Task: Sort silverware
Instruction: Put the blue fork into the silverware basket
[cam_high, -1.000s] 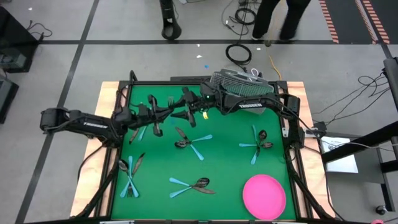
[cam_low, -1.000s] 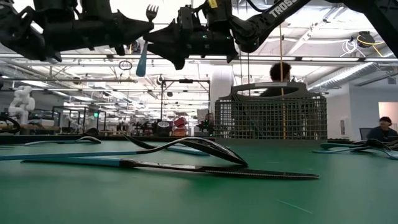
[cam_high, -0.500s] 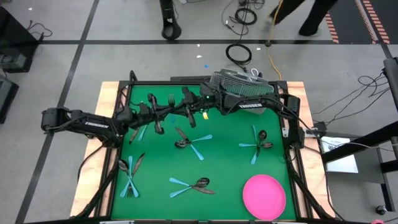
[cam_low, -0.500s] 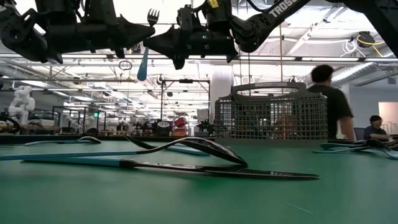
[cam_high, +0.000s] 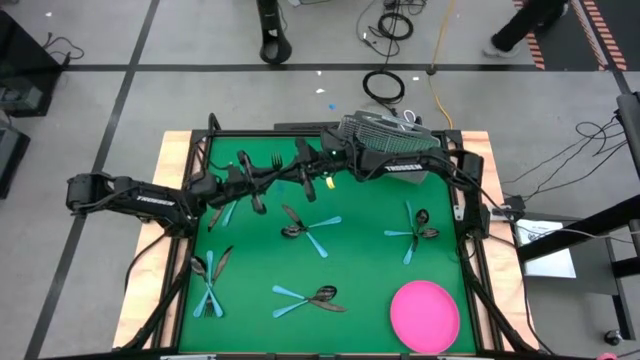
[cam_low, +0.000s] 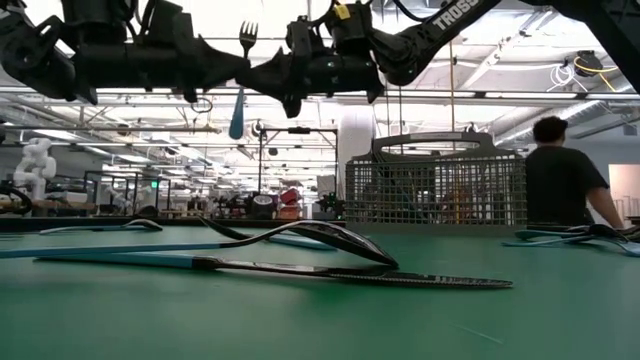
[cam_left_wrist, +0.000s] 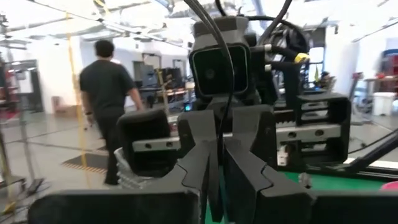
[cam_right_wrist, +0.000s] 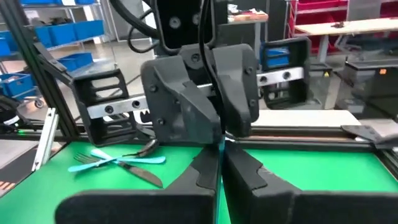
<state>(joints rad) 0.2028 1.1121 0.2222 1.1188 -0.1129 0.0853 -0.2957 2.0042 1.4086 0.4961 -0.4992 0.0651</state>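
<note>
A fork (cam_low: 243, 42) with a light blue handle stands upright in the air, tines up, above the table's far left part. My left gripper (cam_low: 232, 66) reaches it from the left and my right gripper (cam_low: 258, 70) from the right. The right is shut on it and the left is opening, tip to tip (cam_high: 280, 180). Other silverware lies flat on the green mat in small crossed heaps (cam_high: 305, 225) (cam_high: 410, 232) (cam_high: 208, 280) (cam_high: 310, 297). My left gripper meets the fork about midway along its length, level, from the table's left. Its own fingers (cam_left_wrist: 199, 180) hide the place of contact. My right gripper pinches the fork's blue handle (cam_right_wrist: 221, 144) between its two fingers, level, from the table's right, across the fork. The fork is upright and clear of the table, its handle end (cam_low: 237, 105) hanging below the fingers.
A grey wire-mesh caddy (cam_high: 390, 135) stands at the far edge, right of the grippers and under the right arm. A pink round plate (cam_high: 424, 315) lies near the front right corner. A knife and a spoon (cam_low: 350, 275) lie close to the low camera. A person (cam_low: 560, 170) stands beyond the table.
My right gripper has shut on the fork beside my left gripper. The fork has shifted slightly toward the table's right and now stands more upright. Both arms have otherwise kept their places.
</note>
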